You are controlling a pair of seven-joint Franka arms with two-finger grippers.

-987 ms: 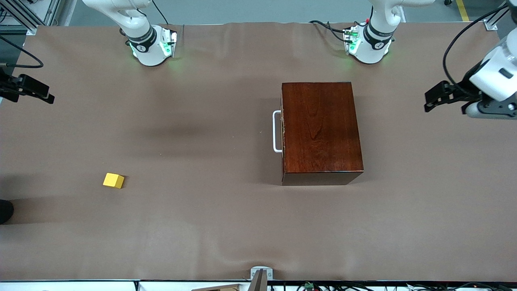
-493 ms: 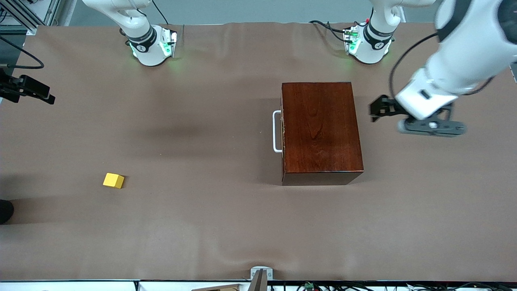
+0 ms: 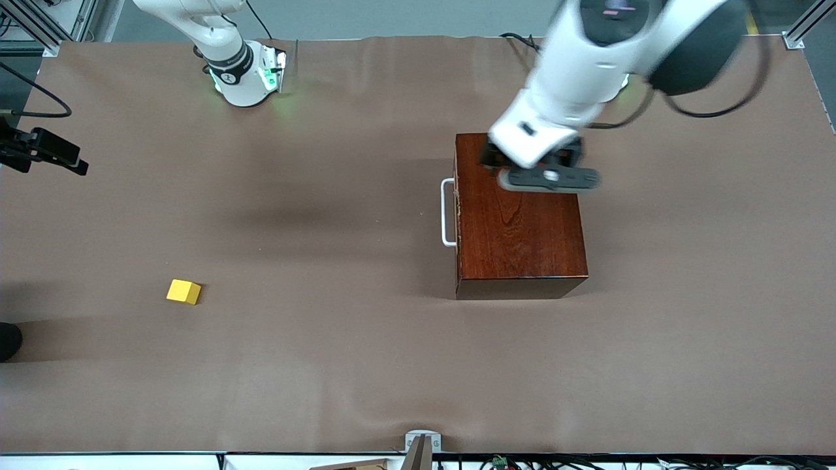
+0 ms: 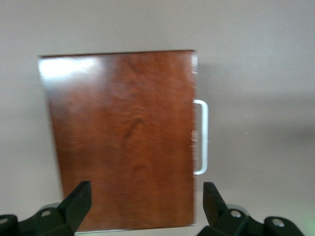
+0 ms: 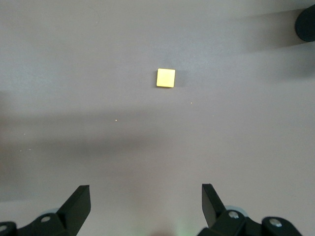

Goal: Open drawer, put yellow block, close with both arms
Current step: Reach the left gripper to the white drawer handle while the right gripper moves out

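The drawer is shut in its glossy reddish-brown box [image 3: 519,215] [image 4: 123,137]. Its white bar handle [image 3: 447,212] [image 4: 201,137] faces the right arm's end of the table. My left gripper [image 3: 529,160] [image 4: 146,201] hangs open over the part of the box top nearest the bases, holding nothing. The yellow block [image 3: 183,291] [image 5: 166,77] lies on the cloth toward the right arm's end, nearer the front camera than the box. My right gripper [image 3: 55,151] [image 5: 146,204] is open and empty, high over that end of the table, with the block below it.
Brown cloth [image 3: 339,339] covers the whole table. A dark round object [image 3: 8,341] [image 5: 307,22] sits at the table's edge near the block. A small metal bracket [image 3: 422,440] stands at the edge nearest the front camera.
My left arm has swung in from the left arm's end of the table to above the box. The right gripper has barely shifted. Box and block have not moved.
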